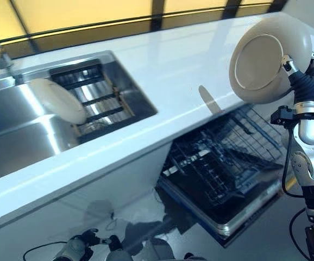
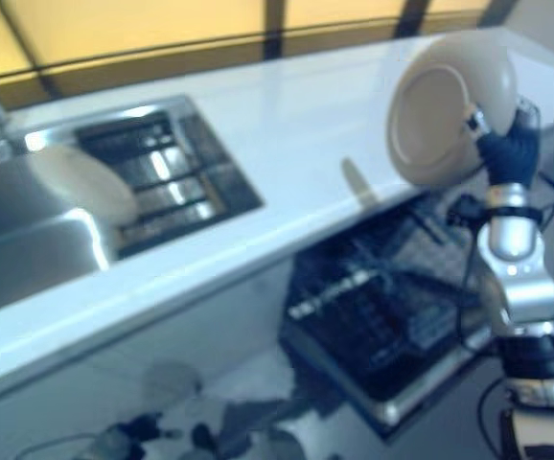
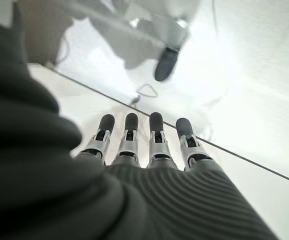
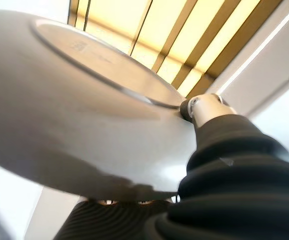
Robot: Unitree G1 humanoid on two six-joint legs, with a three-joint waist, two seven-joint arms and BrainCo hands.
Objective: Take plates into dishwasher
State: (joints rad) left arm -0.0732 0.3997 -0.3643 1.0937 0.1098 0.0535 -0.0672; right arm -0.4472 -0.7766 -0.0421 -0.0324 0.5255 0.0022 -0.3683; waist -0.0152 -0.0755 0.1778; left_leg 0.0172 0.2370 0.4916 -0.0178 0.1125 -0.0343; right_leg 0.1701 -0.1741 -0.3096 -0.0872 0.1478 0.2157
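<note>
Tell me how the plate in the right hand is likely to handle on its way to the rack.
The plate looks rigid and glossy, probably ceramic, so likely slippery and breakable if dropped. The right hand pinches only its rim while it stands on edge above the counter's end, so it may pivot or slip. It seems weighty for such a grip.

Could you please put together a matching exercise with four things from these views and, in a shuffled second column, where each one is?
1. Held plate
2. Second plate
3. Dishwasher rack
4. Left hand

A. Pulled out below the counter edge
B. Leaning in the sink
C. Low, fingers straight, holding nothing
D. Raised in the right hand above the counter's end

Pairs: 1-D, 2-B, 3-A, 4-C
</note>
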